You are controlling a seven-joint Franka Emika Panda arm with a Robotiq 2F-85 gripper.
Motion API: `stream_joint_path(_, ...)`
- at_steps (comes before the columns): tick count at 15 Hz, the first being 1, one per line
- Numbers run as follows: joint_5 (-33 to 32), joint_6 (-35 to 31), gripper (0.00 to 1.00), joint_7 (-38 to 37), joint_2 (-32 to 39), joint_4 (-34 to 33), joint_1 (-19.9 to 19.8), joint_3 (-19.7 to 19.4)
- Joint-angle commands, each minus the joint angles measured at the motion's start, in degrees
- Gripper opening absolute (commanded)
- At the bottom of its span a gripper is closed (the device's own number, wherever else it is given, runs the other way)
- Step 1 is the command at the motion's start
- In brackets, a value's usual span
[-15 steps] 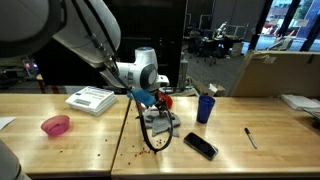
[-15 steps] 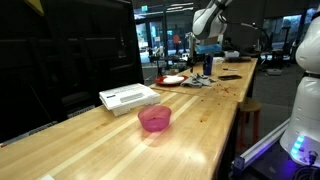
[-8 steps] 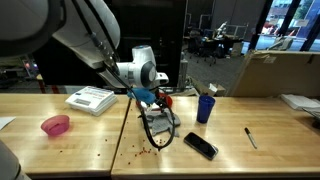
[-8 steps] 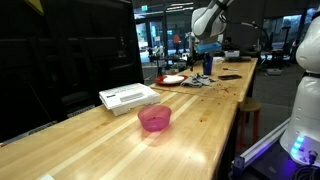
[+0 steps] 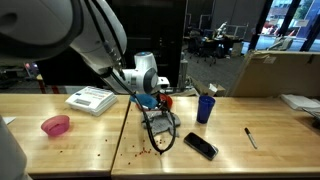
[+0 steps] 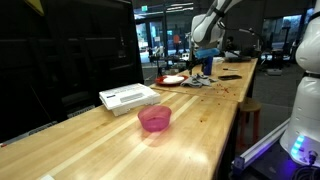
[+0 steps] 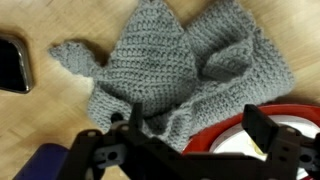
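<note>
My gripper (image 7: 200, 138) is open and empty, its two dark fingers (image 7: 268, 132) spread wide. It hangs above a grey crocheted cloth (image 7: 170, 62) and a red-rimmed plate (image 7: 215, 140) with a white inside; the cloth overlaps the plate's edge. A black phone (image 7: 12, 62) lies to the left of the cloth. In an exterior view the gripper (image 5: 157, 125) hangs over the cloth (image 5: 168, 123) on the wooden table, with the phone (image 5: 200, 146) beside it. In an exterior view the arm (image 6: 208, 28) stands at the far end of the table, over the red plate (image 6: 172, 80).
A blue cup (image 5: 205, 108) stands behind the phone and a pen (image 5: 250, 137) lies further along. A pink bowl (image 5: 56, 125) (image 6: 155, 118) and a white box (image 5: 92, 99) (image 6: 128, 97) sit apart from the gripper. Small red crumbs (image 5: 138, 152) are scattered on the table.
The arm has shifted slightly over the cloth. The gripper stays open and nothing on the table has moved.
</note>
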State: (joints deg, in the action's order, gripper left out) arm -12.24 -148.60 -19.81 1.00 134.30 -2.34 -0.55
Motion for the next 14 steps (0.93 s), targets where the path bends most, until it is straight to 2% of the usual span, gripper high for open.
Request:
stream_joint_path(1, -0.71, -2.11, 1.00, -0.15, 2.35, -0.66, 0.13, -1.15)
stream_joint_path(7, 1.22, -4.51, 1.00, 0.94, 4.32, 0.15, 0.57, -2.02)
stream_joint_path(8, 1.40, -4.83, 0.92, 0.95, 4.57, 0.25, 0.66, -2.02)
stream_joint_path(9, 1.08, -4.86, 0.73, 0.57, 4.72, 0.35, 0.79, -2.11)
stream_joint_path(11, 1.34, -5.38, 0.61, 0.85, 4.98, 0.57, 0.97, -2.10)
stream_joint_path(14, 2.12, -5.96, 0.35, 1.24, 5.35, 0.82, 1.00, -2.07)
